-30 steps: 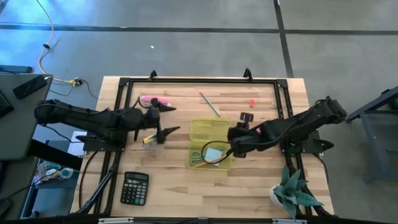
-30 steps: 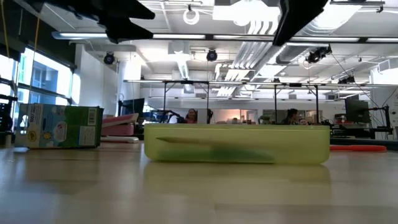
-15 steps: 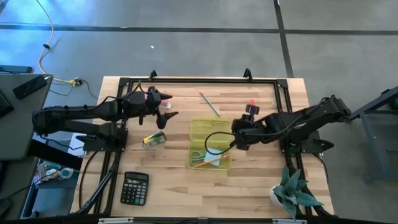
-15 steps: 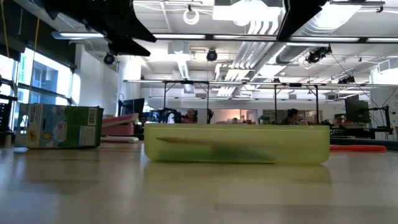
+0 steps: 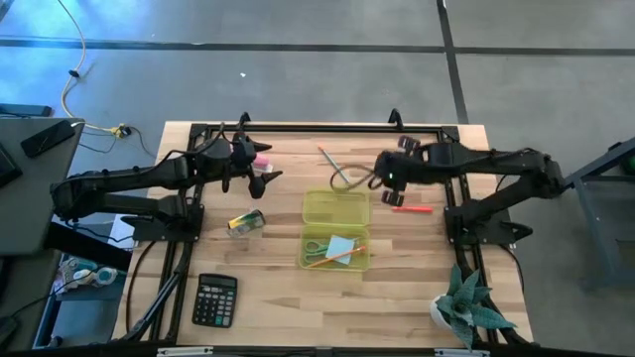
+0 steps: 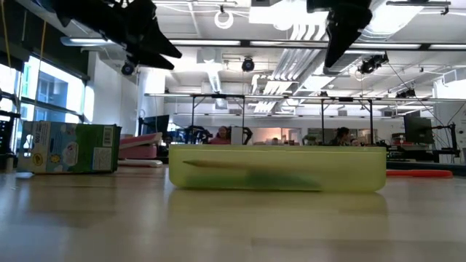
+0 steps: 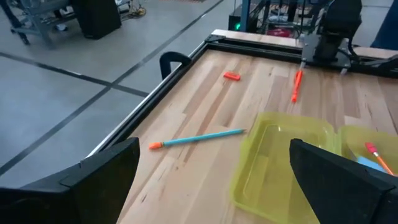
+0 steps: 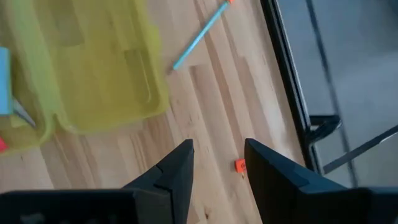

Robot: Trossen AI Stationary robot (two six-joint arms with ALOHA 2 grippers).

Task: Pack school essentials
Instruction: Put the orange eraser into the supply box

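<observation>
The open yellow-green case (image 5: 335, 230) lies mid-table; its near half holds green-handled scissors (image 5: 316, 248), a light-blue note pad (image 5: 340, 244) and an orange pencil (image 5: 343, 256). A thin greenish pencil (image 7: 196, 138) and a tiny red piece (image 8: 240, 165) lie on the wood beyond the case. The small crayon box (image 5: 245, 222) rests left of the case. My left gripper (image 5: 264, 171) hovers open at the far left, beside a pink stapler (image 5: 260, 159). My right gripper (image 5: 382, 178) hangs open above the wood past the case's far right corner, nothing between its fingers (image 8: 177, 168).
An orange-red pen (image 5: 415, 208) lies right of the case. A calculator (image 5: 214, 299) sits at the near left and a potted plant (image 5: 466, 307) at the near right corner. A black frame (image 5: 317, 127) runs along the table's far edge.
My right gripper has swung from above the case's near half toward the far edge and risen a little, uncovering the orange-red pen. My left gripper has moved from above the crayon box toward the far edge, to the pink stapler. Nothing on the table has shifted.
</observation>
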